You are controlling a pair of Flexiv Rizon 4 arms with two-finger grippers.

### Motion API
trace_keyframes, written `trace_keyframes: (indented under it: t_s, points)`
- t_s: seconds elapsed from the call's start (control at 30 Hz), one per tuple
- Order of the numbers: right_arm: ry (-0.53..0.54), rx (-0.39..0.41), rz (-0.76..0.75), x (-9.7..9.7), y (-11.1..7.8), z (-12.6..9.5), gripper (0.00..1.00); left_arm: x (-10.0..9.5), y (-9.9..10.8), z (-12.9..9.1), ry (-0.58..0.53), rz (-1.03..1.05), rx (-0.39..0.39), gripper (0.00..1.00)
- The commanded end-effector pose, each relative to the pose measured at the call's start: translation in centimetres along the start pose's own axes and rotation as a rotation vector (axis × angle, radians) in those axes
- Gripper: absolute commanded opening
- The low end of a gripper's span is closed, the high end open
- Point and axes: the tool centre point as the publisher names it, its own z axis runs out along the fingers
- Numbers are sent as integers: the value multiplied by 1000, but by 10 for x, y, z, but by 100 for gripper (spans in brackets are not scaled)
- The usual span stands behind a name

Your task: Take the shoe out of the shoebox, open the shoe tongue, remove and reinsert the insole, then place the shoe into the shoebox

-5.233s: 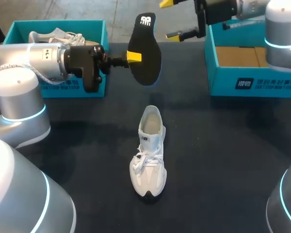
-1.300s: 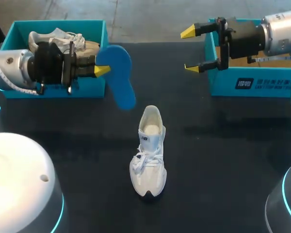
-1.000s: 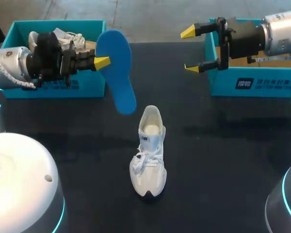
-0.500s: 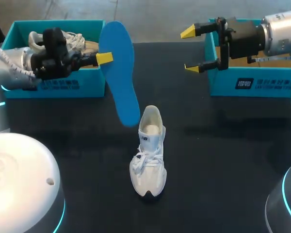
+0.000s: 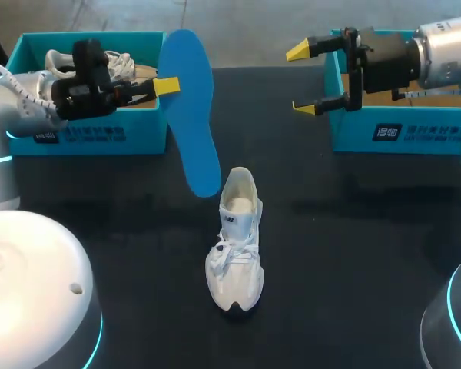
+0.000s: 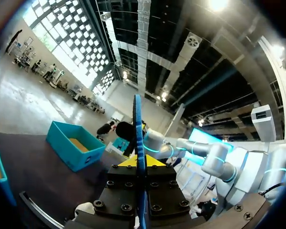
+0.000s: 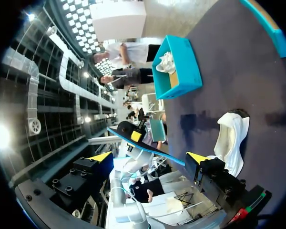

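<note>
Left tool (image 5: 166,86) is clamped on the blue insole (image 5: 190,115), arm stretched level over the left shoebox (image 5: 155,132), insole hanging just behind the white shoe (image 5: 235,246). Right tool (image 5: 300,79) is spread wide near the other shoebox (image 5: 346,127).

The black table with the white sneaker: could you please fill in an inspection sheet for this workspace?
Surface: black table.
Job's things: white sneaker upright mid-table, toe towards the robot; blue insole held in the air, lower end near the sneaker's heel; left teal shoebox holding a second white shoe; right teal shoebox, open.
Clutter: nothing seen.
End effectors: left end effector shut on the insole; right end effector open, empty.
Cables: pale cable along the left arm.
Surroundings: large hall with a grey floor, people nearby.
</note>
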Motion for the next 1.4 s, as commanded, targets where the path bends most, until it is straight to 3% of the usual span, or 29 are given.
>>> trace_keyframes:
  t_s: [0.03,0.2,0.5,0.63,0.9,1.1,1.4]
  points:
    - [-5,-2,1,1,-1,1,100,2,0,0,-5,0,-1,0]
    - [-5,-2,1,1,-1,1,100,2,0,0,-5,0,-1,0]
    - [-5,-2,1,1,-1,1,100,-3,-15,14,-14,-586,-20,0]
    - [-5,-2,1,1,-1,1,100,-6,-16,18,-37,-798,-70,0]
    - [-5,-2,1,1,-1,1,100,-9,-16,19,6,-1168,-88,0]
    - [-5,-2,1,1,-1,1,100,-5,-19,21,34,-1275,-118,0]
    - [-5,-2,1,1,-1,1,100,-17,-15,23,26,-1296,-123,0]
